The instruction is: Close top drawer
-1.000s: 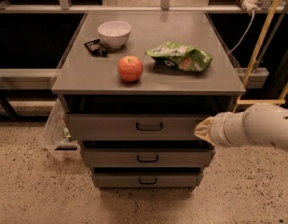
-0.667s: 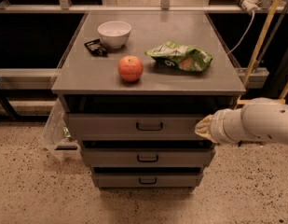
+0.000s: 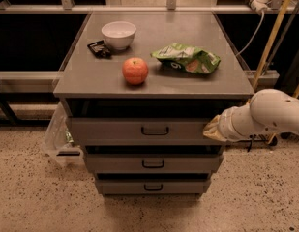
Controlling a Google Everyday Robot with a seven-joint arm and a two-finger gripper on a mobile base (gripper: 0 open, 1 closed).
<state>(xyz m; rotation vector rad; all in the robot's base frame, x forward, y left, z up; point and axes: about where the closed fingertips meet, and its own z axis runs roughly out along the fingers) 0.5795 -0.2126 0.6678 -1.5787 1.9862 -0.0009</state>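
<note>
The top drawer (image 3: 115, 129) is the widest grey drawer, just under the grey cabinet top, with a small black wire handle (image 3: 155, 130) at the centre of its front. It stands out a little from the cabinet, with a dark gap above it. My gripper (image 3: 211, 129) is at the end of a white arm coming in from the right, and it sits against the right end of the drawer's front.
The cabinet top (image 3: 226, 57) holds a white bowl (image 3: 118, 34), a small black object (image 3: 99, 49), a red apple (image 3: 135, 70) and a green snack bag (image 3: 186, 58). Two narrower drawers (image 3: 115, 164) sit below. A clear plastic bag (image 3: 57, 139) hangs at the cabinet's left.
The arm has swung slightly toward the cabinet; the drawer front looks much the same, still a little out from the cabinet.
</note>
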